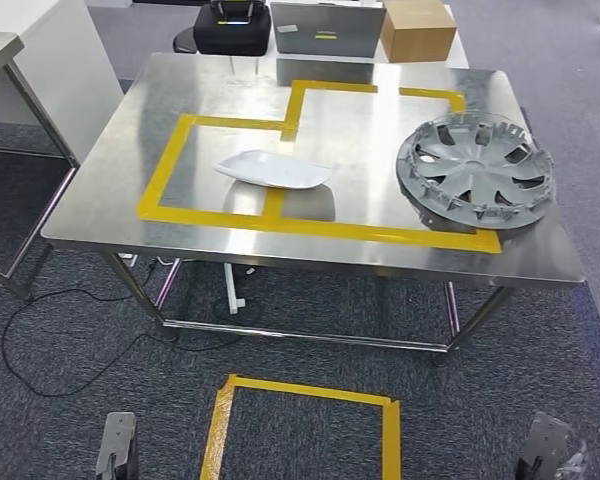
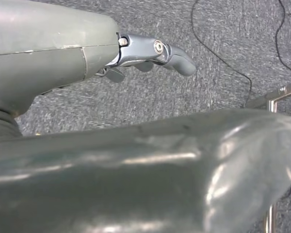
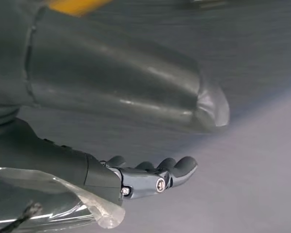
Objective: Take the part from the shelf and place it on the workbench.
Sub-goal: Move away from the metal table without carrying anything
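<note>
Both robot hands (image 2: 151, 51) (image 3: 151, 177) empty; one hubcap (image 1: 474, 170) on workbench (image 1: 116, 190).

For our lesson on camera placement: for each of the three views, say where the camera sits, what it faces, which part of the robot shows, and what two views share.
Head view: high on the body, facing forward and down at the steel workbench, wheel cover and white part; both hands at the bottom edge.
Left wrist view: behind the left hand, facing grey carpet and a black cable.
Right wrist view: behind the right hand, facing blurred floor.
Shared: the head and left wrist views both show carpet, cable and table frame.
</note>
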Controlling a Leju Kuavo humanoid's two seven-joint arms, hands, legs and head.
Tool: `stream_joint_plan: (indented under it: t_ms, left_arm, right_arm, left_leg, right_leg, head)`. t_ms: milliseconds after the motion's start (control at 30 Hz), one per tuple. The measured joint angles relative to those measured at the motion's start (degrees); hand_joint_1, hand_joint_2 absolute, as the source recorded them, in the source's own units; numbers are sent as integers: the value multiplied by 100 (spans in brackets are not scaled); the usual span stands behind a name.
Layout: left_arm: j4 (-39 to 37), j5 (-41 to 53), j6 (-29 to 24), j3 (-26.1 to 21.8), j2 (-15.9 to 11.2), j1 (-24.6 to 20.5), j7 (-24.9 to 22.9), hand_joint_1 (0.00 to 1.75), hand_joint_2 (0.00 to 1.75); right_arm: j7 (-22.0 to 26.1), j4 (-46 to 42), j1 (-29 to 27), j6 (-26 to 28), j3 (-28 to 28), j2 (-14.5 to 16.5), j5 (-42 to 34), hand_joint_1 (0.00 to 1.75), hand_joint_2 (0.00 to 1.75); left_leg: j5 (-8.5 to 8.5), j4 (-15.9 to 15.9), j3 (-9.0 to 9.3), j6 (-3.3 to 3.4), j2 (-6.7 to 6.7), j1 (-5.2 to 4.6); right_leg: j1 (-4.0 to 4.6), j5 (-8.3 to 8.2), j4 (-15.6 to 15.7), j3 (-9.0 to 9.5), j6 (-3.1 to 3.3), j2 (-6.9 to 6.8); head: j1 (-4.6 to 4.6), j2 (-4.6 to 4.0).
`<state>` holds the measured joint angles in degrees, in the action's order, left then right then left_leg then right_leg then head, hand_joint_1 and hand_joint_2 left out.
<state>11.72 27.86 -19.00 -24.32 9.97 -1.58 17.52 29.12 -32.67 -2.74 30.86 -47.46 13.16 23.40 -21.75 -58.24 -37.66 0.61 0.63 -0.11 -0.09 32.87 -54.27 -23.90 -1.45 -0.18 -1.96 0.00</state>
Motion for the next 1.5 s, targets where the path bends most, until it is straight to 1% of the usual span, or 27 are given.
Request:
stream_joint_plan:
  t_ms: [33, 100, 167, 200, 267, 333, 400, 433, 533, 600, 667, 700, 733, 800, 867, 933, 1000, 1033, 1067, 1167, 1200, 1233, 1267, 1333, 1400, 1433, 1500]
  left_arm:
    - [-3, 12, -1, -13, 1, 14, -11, 0, 0]
    - [-10, 37, -2, -40, -1, 43, -28, 0, 0]
    - [-11, 83, 2, -63, -4, 52, -63, 0, 0]
    - [-11, 121, 9, -71, -5, 50, -97, 0, 0]
    - [-11, 214, 27, -75, -7, 46, -177, 0, 0]
    - [-11, 297, 54, -75, -10, 35, -230, 0, 0]
    - [-12, 382, 94, -71, -19, 13, -301, 0, 0]
    - [-13, 428, 115, -67, -23, 4, -353, 0, 0]
    - [-20, 569, 175, -40, -20, -12, -568, 0, 0]
    - [-25, 650, 205, -2, -20, -37, -683, 0, 0]
    - [-25, 695, 220, 38, -24, -60, -763, 0, 0]
    - [-25, 709, 226, 55, -24, -66, -797, 0, 0]
    - [-25, 719, 228, 67, -25, -70, -822, 0, 0]
    - [-25, 741, 239, 80, -27, -76, -858, 0, 0]
    - [-25, 753, 262, 84, -28, -76, -866, 0, 0]
    - [-26, 753, 291, 85, -32, -77, -854, 0, 0]
    - [-28, 752, 311, 85, -36, -70, -843, 0, 0]
    - [-30, 752, 315, 85, -39, -61, -841, 0, 0]
    - [-33, 751, 318, 85, -42, -48, -841, 0, 0]
    - [-38, 718, 286, 85, -50, -33, -849, 0, 0]
    - [-38, 704, 260, 85, -52, -34, -861, 0, 0]
    - [-39, 693, 230, 85, -53, -34, -877, 0, 0]
    - [-40, 692, 204, 85, -53, -33, -892, 0, 0]
    - [-42, 693, 173, 84, -54, -36, -904, 0, 0]
    - [-42, 696, 151, 82, -60, -57, -904, 0, 0]
    - [-42, 697, 144, 82, -63, -70, -904, 0, 0]
    - [-44, 698, 136, 82, -64, -73, -906, 0, 0]
  right_arm:
    - [-243, 274, 30, -45, -99, 18, 57, 0, 0]
    - [-627, 694, 75, -151, -245, 39, 147, 0, 0]
    - [-1029, 1007, 125, -303, -331, 47, 284, 0, 0]
    - [-1346, 1142, 153, -430, -355, 49, 387, 0, 0]
    - [-2056, 1381, 196, -707, -375, 49, 631, 0, 0]
    - [-2560, 1572, 224, -940, -369, 51, 825, 0, 0]
    - [-2857, 1721, 258, -1139, -342, 63, 976, 0, 0]
    - [-2973, 1771, 276, -1225, -320, 68, 1044, 0, 0]
    - [-3245, 1878, 309, -1449, -232, 57, 1230, 0, 0]
    - [-3323, 1916, 321, -1560, -162, 33, 1332, 0, 0]
    - [-3317, 1932, 350, -1623, -92, 12, 1399, 0, 0]
    - [-3301, 1937, 368, -1642, -62, -3, 1420, 0, 0]
    - [-3281, 1940, 381, -1649, -38, -19, 1430, 0, 0]
    - [-3240, 1945, 394, -1664, 1, -54, 1458, 0, 0]
    - [-3188, 1948, 416, -1695, 36, -75, 1509, 0, 0]
    - [-3141, 1957, 445, -1719, 75, -84, 1556, 0, 0]
    - [-3107, 1970, 447, -1700, 108, -87, 1601, 0, 0]
    - [-3094, 1980, 443, -1683, 122, -88, 1618, 0, 0]
    - [-3085, 1987, 439, -1667, 135, -88, 1627, 0, 0]
    - [-3004, 1999, 437, -1637, 166, -88, 1648, 0, 0]
    - [-2968, 2001, 438, -1621, 173, -88, 1674, 0, 0]
    - [-2937, 2003, 437, -1597, 183, -88, 1711, 0, 0]
    - [-2915, 2005, 434, -1570, 198, -88, 1760, 0, 0]
    - [-2883, 2011, 424, -1533, 241, -89, 1847, 0, 0]
    - [-2865, 2023, 414, -1530, 289, -88, 1901, 0, 0]
    - [-2862, 2028, 411, -1530, 305, -88, 1915, 0, 0]
    - [-2860, 2036, 411, -1530, 330, -90, 1926, 0, 0]
  left_leg:
    - [-81, -41, -30, -37, -4, 5]
    - [-572, -403, -119, -103, -20, 20]
    - [-1145, -1125, -213, -143, -24, 30]
    - [-1259, -1435, -219, -152, -24, 33]
    - [-1105, -1563, -25, -136, -27, 30]
    - [-864, -912, 497, -60, -35, 9]
    - [-880, -128, 986, 19, -43, -23]
    - [-924, 81, 1087, 45, -45, -40]
    - [-802, 230, 1013, 119, -29, -37]
    - [-644, 281, 879, 189, -10, -9]
    - [-502, 276, 700, 220, 1, -13]
    - [-431, 271, 605, 217, 8, -13]
    - [-361, 263, 509, 206, 16, -10]
    - [-228, 226, 311, 165, 22, 11]
    - [-118, 148, 140, 98, 18, 27]
    - [-8, 83, 39, 27, 19, 23]
    - [118, 83, -6, -42, 18, 29]
    - [107, 76, -31, -75, 10, 40]
    - [-27, -9, -72, -108, 1, 50]
    - [-913, -905, -256, -176, -17, 66]
    - [-1089, -1278, -296, -185, -18, 66]
    - [-1119, -1548, -293, -186, -18, 66]
    - [-1025, -1628, -216, -176, -17, 65]
    - [-725, -1127, 233, -109, 41, 47]
    - [-669, -248, 812, -11, 205, -6]
    - [-704, 45, 979, 27, 268, -35]
    - [-741, 259, 1026, 65, 241, -58]
  right_leg:
    - [-9, -49, -10, -61, 42, -11]
    - [-25, -170, -18, -195, 126, -40]
    - [-11, -296, -41, -340, 166, -50]
    - [-1, -359, -65, -420, 171, -53]
    - [18, -464, -142, -599, 170, -57]
    - [30, -533, -238, -784, 159, -57]
    - [38, -600, -313, -912, 122, -56]
    - [32, -645, -329, -956, 95, -58]
    - [14, -692, -349, -1054, -8, -45]
    - [1, -310, -638, -1190, -70, -15]
    - [-25, 236, -1303, -1369, -118, -1]
    - [-39, 374, -1630, -1415, -141, -1]
    - [-53, 367, -1834, -1398, -163, -2]
    - [-89, 41, -1666, -1081, -204, -2]
    - [-123, -149, -859, -438, -235, 3]
    - [-124, -24, -167, 8, -191, 18]
    - [-99, 16, -12, 18, -91, 21]
    - [-97, -32, -31, -44, -44, 9]
    - [-97, -90, -41, -109, 16, -4]
    - [-79, -281, -56, -318, 135, -34]
    - [-64, -336, -66, -386, 151, -51]
    - [-50, -387, -79, -455, 160, -74]
    - [-36, -431, -97, -527, 165, -104]
    - [-6, -503, -132, -648, 161, -177]
    - [27, -548, -160, -704, 133, -277]
    - [35, -568, -168, -720, 109, -333]
    - [40, -610, -175, -752, 52, -456]
  head:
    - [3, 0]
    - [24, 0]
    - [43, 0]
    - [44, 0]
    - [44, 0]
    - [44, 0]
    - [40, 0]
    - [39, 0]
    - [46, 0]
    - [33, 0]
    - [10, 0]
    - [6, 0]
    - [5, 0]
    - [4, 0]
    - [-4, 0]
    - [-10, 0]
    - [-9, 0]
    - [-9, 0]
    - [3, 0]
    - [39, 0]
    - [42, 0]
    - [43, 0]
    - [44, 0]
    - [46, 0]
    - [45, 0]
    - [44, 0]
    - [43, 0]
